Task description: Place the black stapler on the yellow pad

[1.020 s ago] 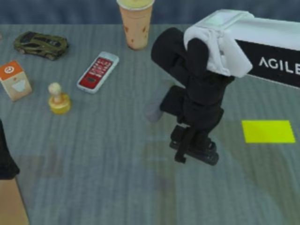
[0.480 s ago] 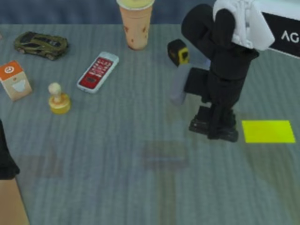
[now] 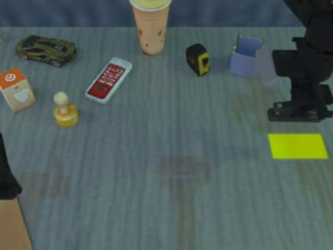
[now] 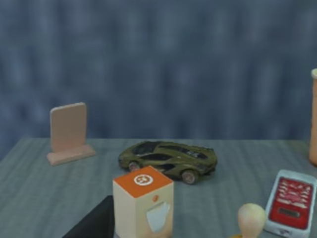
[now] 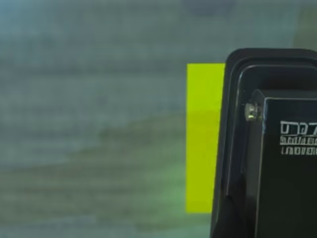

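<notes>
The right gripper [image 3: 308, 107] is clenching its fingers on the black stapler [image 3: 296, 113], carrying it at the table's right side, just beyond the far edge of the yellow pad [image 3: 297, 146]. In the right wrist view the stapler [image 5: 267, 148] is filling the foreground and covering one side of the pad [image 5: 202, 139]. Behind the gripper a lavender holder [image 3: 245, 55] is standing, with a tape measure [image 3: 198, 59] farther left. The left arm [image 3: 6, 177] is parked at the table's [image 3: 166, 198] left edge, a fingertip partly in view.
</notes>
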Robot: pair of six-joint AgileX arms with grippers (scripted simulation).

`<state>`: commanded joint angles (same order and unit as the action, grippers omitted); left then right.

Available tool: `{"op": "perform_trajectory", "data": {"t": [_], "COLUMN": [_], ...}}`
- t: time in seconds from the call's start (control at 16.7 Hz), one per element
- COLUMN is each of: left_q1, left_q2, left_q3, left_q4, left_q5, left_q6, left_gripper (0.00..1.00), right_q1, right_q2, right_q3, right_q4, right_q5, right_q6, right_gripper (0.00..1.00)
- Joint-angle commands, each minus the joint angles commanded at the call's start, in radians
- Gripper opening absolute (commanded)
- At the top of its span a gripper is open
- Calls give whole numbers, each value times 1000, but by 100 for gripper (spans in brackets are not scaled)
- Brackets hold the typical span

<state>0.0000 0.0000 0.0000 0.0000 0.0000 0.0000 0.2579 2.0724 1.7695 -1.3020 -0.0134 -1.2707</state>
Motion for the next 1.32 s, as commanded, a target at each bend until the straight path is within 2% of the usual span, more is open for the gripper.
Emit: {"op": "perform_trajectory", "data": {"t": [0.24, 0.66, 1.14, 1.32], "left_q1": [0, 0, 0, 0], "left_q2": [0, 0, 0, 0], "left_q3": [0, 0, 0, 0], "left_q4": [0, 0, 0, 0], "left_q5": [0, 0, 0, 0], "left_q6": [0, 0, 0, 0], "left_gripper": [100, 100, 100, 100], "right_q1": [-87, -88, -89, -89], "right_q2": [-14, -10, 53, 62], "right_q3": [21, 5, -233, -265], "right_q4": [-13, 5, 317, 351], "right_q5": [-3, -4, -3, -3], "right_q6": [-137, -142, -139, -140], "right_gripper": [0, 0, 0, 0]}}
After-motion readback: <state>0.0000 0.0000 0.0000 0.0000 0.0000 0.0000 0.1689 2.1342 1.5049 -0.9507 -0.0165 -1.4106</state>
